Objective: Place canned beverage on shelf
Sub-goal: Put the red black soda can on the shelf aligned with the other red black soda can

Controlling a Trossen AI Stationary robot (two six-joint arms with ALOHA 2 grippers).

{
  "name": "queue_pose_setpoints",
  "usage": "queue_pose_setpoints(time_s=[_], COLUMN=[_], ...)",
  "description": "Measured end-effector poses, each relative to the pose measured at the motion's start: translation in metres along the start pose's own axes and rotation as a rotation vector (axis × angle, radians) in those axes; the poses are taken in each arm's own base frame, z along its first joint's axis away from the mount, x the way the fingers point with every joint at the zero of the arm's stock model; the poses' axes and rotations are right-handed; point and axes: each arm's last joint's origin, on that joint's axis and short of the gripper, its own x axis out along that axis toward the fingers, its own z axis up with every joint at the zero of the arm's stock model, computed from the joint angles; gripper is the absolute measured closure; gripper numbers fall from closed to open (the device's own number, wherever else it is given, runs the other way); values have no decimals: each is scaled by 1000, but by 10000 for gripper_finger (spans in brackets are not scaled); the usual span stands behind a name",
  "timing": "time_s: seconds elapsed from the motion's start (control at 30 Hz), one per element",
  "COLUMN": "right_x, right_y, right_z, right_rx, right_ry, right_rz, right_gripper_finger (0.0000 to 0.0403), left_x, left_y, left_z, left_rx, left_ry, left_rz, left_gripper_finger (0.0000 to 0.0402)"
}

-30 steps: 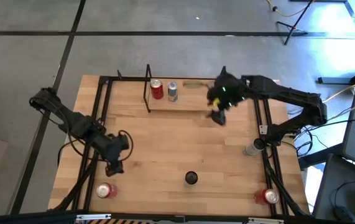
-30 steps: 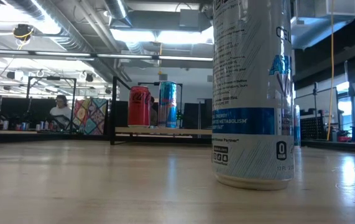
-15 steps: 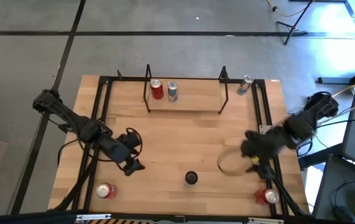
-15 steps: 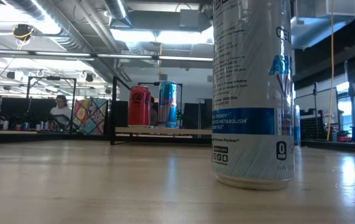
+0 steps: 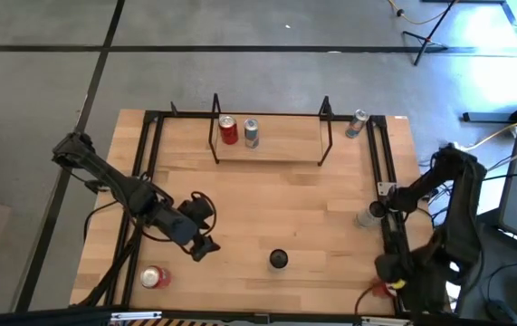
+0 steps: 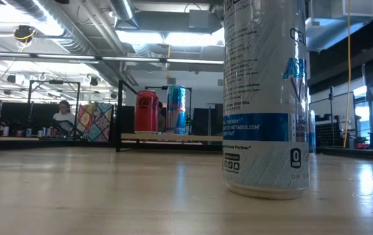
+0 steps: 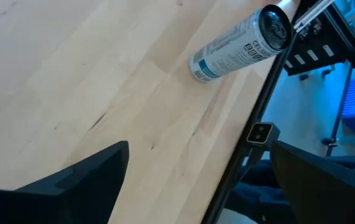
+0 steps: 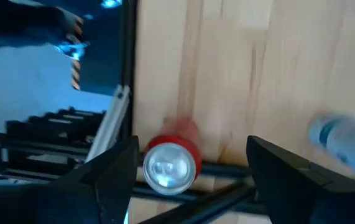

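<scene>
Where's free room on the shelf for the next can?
The shelf is free from the blue-silver can across to its right end frame. It is crowded at the left end, where the red can and the blue-silver can stand side by side against the left end frame.

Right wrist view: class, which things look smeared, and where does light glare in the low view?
Right wrist view: the red can and pale can are motion-blurred. Low view: ceiling lights glare; the near can is cropped at the top.

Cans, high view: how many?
7. Red can and blue can on the shelf; silver can far right; grey can by right rail; dark-topped can centre; red near-left can; near-right red can, half hidden.
</scene>
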Motion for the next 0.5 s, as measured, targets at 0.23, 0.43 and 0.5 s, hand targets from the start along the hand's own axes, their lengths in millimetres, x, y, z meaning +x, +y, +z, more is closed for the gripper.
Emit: queue_pose_setpoints(time_s=[0.23, 0.43, 0.5], right_x=[21, 23, 23], right_y=[21, 28, 31], right_z=[-14, -23, -22], right_rx=[69, 144, 159], right_ry=[47, 37, 27], right_rz=[-69, -72, -42], right_gripper_finger=[118, 118, 118], left_x=[6, 6, 6], left_y=[-2, -3, -4], left_z=[0, 1, 1], left_rx=[-13, -16, -19], left_ry=[-2, -38, -44], left_rz=[0, 6, -6], left_gripper_finger=[23, 23, 23])
